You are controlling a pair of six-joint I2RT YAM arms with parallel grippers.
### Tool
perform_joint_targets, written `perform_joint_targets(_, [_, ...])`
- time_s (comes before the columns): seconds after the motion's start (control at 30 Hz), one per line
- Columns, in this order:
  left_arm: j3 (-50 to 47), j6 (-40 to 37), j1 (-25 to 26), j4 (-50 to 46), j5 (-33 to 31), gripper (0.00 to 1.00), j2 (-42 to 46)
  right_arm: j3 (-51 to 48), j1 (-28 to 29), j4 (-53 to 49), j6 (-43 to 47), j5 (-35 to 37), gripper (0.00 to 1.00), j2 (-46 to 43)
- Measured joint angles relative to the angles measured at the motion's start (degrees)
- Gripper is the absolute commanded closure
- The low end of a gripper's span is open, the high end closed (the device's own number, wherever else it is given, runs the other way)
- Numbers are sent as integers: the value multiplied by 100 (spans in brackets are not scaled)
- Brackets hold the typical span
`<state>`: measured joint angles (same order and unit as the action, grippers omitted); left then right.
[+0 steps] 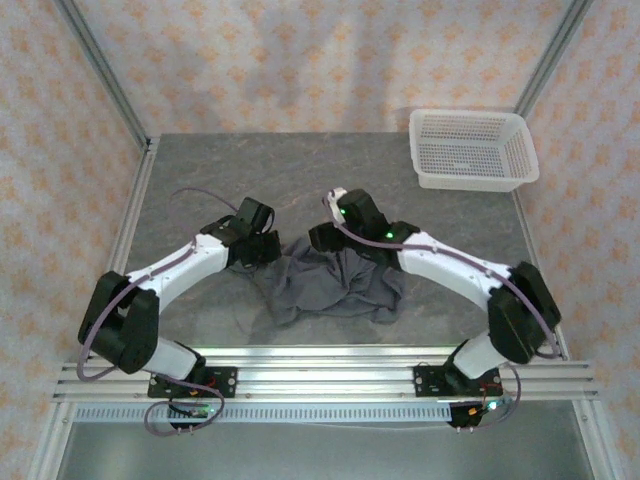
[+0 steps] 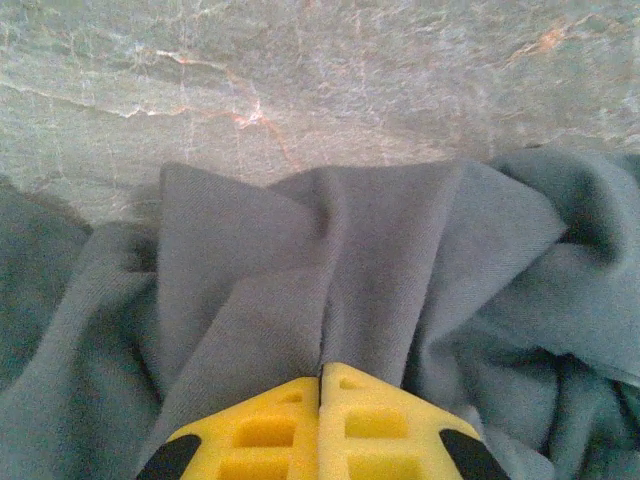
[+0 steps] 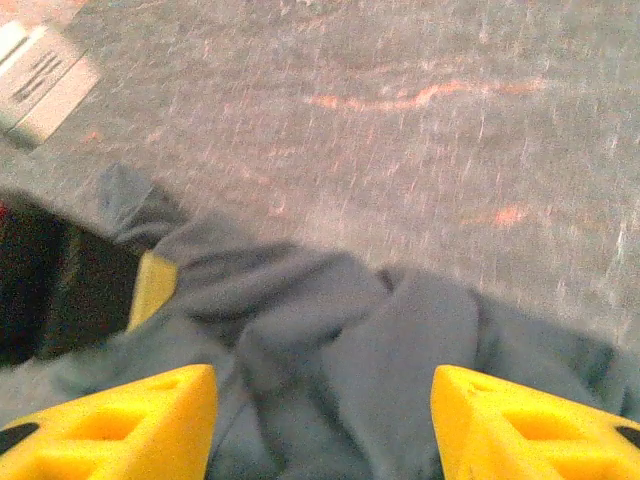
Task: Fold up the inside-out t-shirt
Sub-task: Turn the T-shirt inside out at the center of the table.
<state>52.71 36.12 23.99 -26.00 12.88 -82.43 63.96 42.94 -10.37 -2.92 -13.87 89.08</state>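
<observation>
- T-shirt [image 1: 335,285] lies crumpled at the middle of the table's [image 1: 250,170] near edge.
- Left gripper [image 2: 320,385]: jaws closed, pinching a cloth fold.
- Right gripper [image 3: 322,400]: jaws wide apart above the cloth, holding nothing.

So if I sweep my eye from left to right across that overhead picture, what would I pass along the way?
left arm's bent elbow → crumpled grey t-shirt in the middle of the table → white mesh basket, farther back at the right
</observation>
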Motion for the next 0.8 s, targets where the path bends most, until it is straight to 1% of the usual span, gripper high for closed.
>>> perform_joint_targets(0.1, [0, -4, 0, -4, -2, 100, 249, 551, -2, -149, 354, 22, 32, 828])
perform_joint_targets(0.13, [2, -9, 0, -4, -2, 100, 319, 710, -2, -232, 457, 15, 34, 1119])
perform_joint_targets(0.2, [9, -17, 0, -4, -4, 100, 411, 922, -2, -372, 614, 9, 43, 1576])
perform_joint_targets(0.23, [9, -17, 0, -9, -7, 100, 439, 1016, -11, -468, 673, -20, 52, 1773])
perform_joint_targets(0.33, [9, -15, 0, -15, -46, 100, 487, 1224, -42, -737, 710, -118, 92, 2116])
perform_joint_targets(0.37, [9, -13, 0, -20, -85, 100, 514, 1263, -61, -815, 708, -149, 100, 2135])
perform_joint_targets(0.5, [9, 2, 0, -39, -306, 100, 704, 1314, -160, -922, 573, -374, 100, 1954])
perform_joint_targets(0.6, [9, 0, -4, -57, -529, 99, 811, 1167, -299, -809, 313, -745, 100, 1388])
perform_joint_targets(0.73, [9, -37, -4, -92, -728, 66, 758, 876, -579, -431, -173, -1305, 100, 186])
perform_joint_targets(0.8, [-4, -101, -4, -83, -756, 57, 754, 874, -678, -184, -387, -1523, 100, -214])
